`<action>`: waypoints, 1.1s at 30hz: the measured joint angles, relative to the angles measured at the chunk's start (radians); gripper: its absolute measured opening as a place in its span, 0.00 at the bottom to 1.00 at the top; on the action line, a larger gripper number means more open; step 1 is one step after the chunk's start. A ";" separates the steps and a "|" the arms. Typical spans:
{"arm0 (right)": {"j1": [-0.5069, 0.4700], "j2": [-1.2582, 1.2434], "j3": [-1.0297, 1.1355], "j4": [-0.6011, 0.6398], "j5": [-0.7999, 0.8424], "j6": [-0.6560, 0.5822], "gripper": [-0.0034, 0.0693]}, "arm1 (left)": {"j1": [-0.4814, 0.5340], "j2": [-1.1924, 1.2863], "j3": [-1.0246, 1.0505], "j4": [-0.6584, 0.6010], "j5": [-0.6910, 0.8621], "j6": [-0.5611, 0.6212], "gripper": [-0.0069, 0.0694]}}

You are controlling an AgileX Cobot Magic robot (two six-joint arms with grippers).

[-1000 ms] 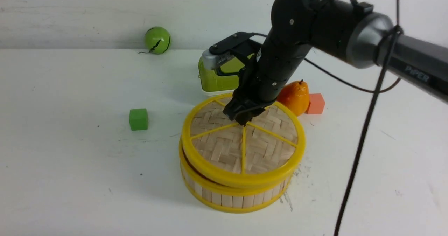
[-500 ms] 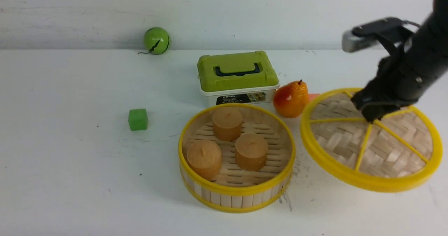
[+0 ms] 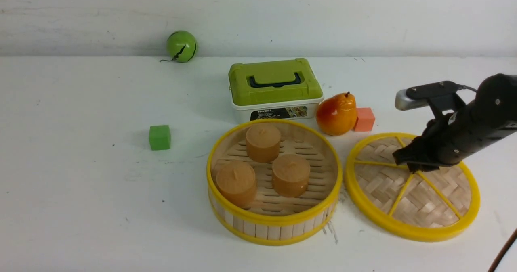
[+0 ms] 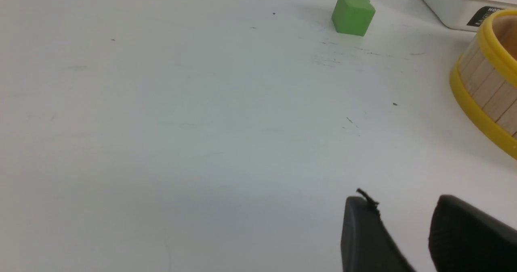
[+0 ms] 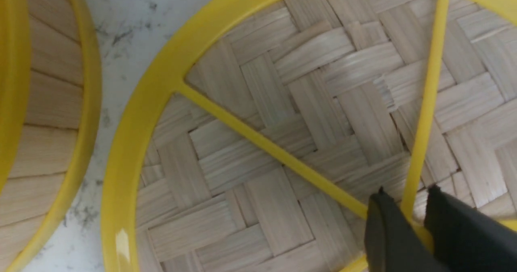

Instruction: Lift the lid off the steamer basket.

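- Yellow-rimmed and pale, the flat round woven-bamboo lid (image 3: 420,199) sat on top of the round slat-walled steamer basket (image 3: 274,223) a second ago. It now lies low and almost level on the white worktop (image 3: 80,163), on the right of the basket.
- Half a second ago you had the lid tilted in the air and further right. It has since come down and moved in, so its rim is just beside the basket rim. The right wrist view shows a thin strip of worktop between them.
- With the lid off, you can see three brown cylinders (image 3: 262,143) standing on the basket's slatted floor.
- Your right arm no longer hides the white box with the green lid (image 3: 276,88), and the small orange cube (image 3: 364,119) behind the lid shows whole again beside the orange-red pear (image 3: 337,114).
- The green cube (image 3: 159,137) and the green ball (image 3: 181,46) have stayed where they were.
- Your right hand (image 3: 414,168) is still clamped on the lid's yellow centre hub. In the right wrist view its two black fingers (image 5: 387,231) stand close together, one on each side of the hub where the spokes meet.
- Your left hand (image 4: 404,201) hangs over bare worktop, well apart from the lid. Its fingertips are parted with nothing between them, and it touches nothing.
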 joint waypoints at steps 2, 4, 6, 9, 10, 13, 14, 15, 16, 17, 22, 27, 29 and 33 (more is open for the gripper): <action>0.000 0.009 0.000 0.012 -0.006 0.003 0.27 | 0.000 0.000 0.000 0.000 0.000 0.000 0.40; 0.000 0.009 0.000 0.020 -0.007 0.015 0.34 | 0.000 0.000 0.000 0.000 0.000 0.000 0.40; 0.000 0.002 -0.002 0.025 0.012 0.029 0.42 | 0.000 0.000 0.000 0.000 0.000 0.000 0.40; 0.000 -0.053 -0.008 0.030 0.070 0.040 0.48 | 0.000 0.000 0.000 0.000 0.000 0.000 0.40; 0.000 -0.090 -0.008 0.035 0.089 0.040 0.49 | 0.000 0.000 0.000 0.000 0.000 0.000 0.40; 0.000 -0.196 -0.006 0.043 0.125 0.040 0.46 | 0.000 0.000 0.000 0.000 0.000 0.000 0.40; 0.000 -0.279 0.008 0.044 0.133 0.040 0.42 | 0.000 0.000 0.000 0.000 0.000 0.000 0.40; 0.000 -0.357 0.023 0.047 0.136 0.040 0.38 | 0.000 0.000 0.000 0.000 0.000 0.000 0.40; 0.000 -0.437 0.047 0.052 0.135 0.040 0.34 | 0.000 0.000 0.000 0.000 0.000 0.000 0.40; 0.000 -0.491 0.066 0.059 0.134 0.040 0.30 | 0.000 0.000 0.000 0.000 0.000 0.000 0.40; 0.000 -0.754 0.191 0.076 0.119 0.040 0.15 | 0.000 0.000 0.000 0.000 0.001 0.000 0.40; 0.000 -1.038 0.349 0.077 0.088 0.040 0.02 | 0.000 0.000 0.000 0.000 0.001 0.000 0.40; 0.000 -1.080 0.370 0.076 0.083 0.040 0.02 | 0.000 0.000 0.000 0.000 0.001 0.000 0.40; 0.000 -1.209 0.409 0.069 0.091 0.040 0.02 | 0.000 0.000 0.000 0.000 0.001 0.000 0.40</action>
